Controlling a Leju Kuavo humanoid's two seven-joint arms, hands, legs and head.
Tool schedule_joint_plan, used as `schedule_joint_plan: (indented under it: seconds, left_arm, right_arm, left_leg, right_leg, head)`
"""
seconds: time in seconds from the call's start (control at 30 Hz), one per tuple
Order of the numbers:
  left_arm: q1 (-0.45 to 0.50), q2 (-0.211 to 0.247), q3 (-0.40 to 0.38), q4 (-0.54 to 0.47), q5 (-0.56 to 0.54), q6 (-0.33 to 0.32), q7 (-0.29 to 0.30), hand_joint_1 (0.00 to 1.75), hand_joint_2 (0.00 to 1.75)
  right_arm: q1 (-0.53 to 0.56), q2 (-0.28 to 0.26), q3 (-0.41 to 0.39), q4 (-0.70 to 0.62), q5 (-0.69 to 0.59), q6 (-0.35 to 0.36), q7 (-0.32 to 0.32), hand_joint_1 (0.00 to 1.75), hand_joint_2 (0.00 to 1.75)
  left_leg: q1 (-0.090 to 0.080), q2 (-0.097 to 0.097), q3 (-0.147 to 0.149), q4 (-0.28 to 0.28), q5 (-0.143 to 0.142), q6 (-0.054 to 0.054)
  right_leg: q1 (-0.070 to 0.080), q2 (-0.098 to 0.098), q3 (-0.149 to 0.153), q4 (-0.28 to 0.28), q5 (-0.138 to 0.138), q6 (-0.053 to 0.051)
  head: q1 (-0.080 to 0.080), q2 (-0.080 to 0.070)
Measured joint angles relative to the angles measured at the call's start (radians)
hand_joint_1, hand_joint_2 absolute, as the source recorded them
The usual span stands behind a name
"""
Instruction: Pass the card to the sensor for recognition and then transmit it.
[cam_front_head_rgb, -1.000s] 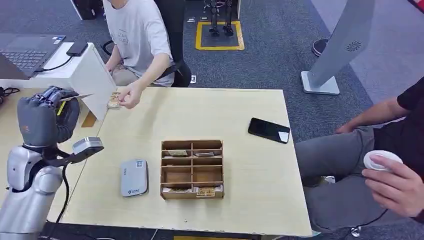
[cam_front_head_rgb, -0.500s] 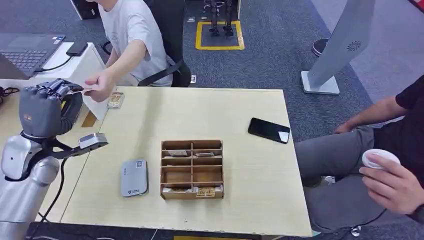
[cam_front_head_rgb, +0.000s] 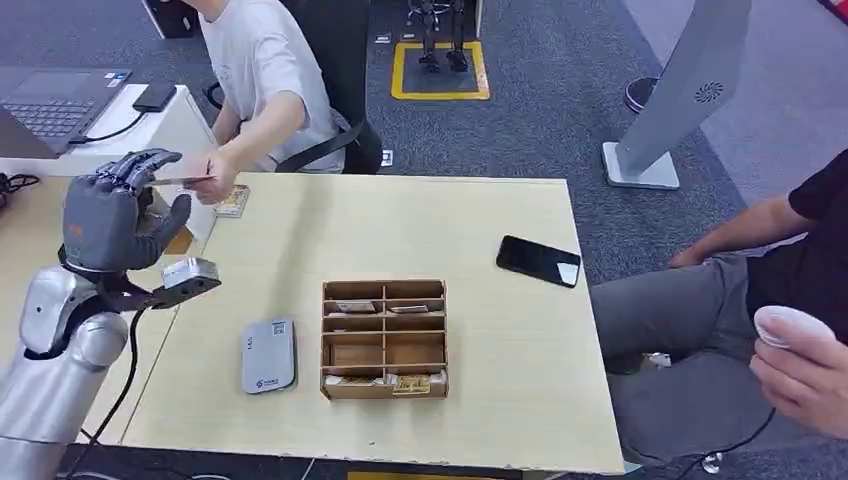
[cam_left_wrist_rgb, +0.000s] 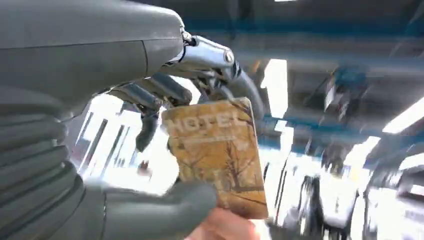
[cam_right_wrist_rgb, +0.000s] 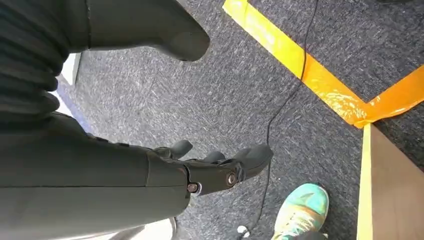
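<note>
A thin rectangular card (cam_left_wrist_rgb: 217, 157), printed with a bare tree on a mottled ochre ground and the word HOTEL, is seen at the raised left hand (cam_front_head_rgb: 112, 215), whose dark fingers (cam_left_wrist_rgb: 150, 95) are spread apart; whether they touch it cannot be told. The card's far edge is pinched by a seated person's hand (cam_front_head_rgb: 213, 178). On the pale wooden table (cam_front_head_rgb: 480, 215) lie a rounded grey sensor (cam_front_head_rgb: 268, 355), a compartmented wooden box (cam_front_head_rgb: 384, 338) and a glossy black phone (cam_front_head_rgb: 538, 261). The right hand (cam_right_wrist_rgb: 200, 170) hangs over speckled carpet, fingers loosely apart, holding nothing.
</note>
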Motion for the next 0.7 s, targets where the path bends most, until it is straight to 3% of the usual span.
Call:
schedule_joint_plan:
  seconds: [0.1,0.7]
  left_arm:
    - [-0.001,-0.011,-0.002,-0.001,0.025,-0.026,0.010,0.00,1.75]
    - [-0.002,-0.029,-0.011,-0.001,0.029,-0.028,0.012,0.00,1.75]
  right_arm:
    - [0.001,0.000,0.000,0.000,-0.006,-0.007,0.000,0.00,1.75]
    - [0.001,0.000,0.000,-0.002,-0.006,-0.011,0.000,0.00,1.75]
  left_leg:
    - [0.000,0.000,0.000,0.000,0.000,0.000]
    - [0.000,0.000,0.000,0.000,0.000,0.000]
  right_leg:
    - [0.000,0.000,0.000,0.000,0.000,0.000]
    - [0.000,0.000,0.000,0.000,0.000,0.000]
  head:
    - [0.000,0.000]
    - [0.000,0.000]
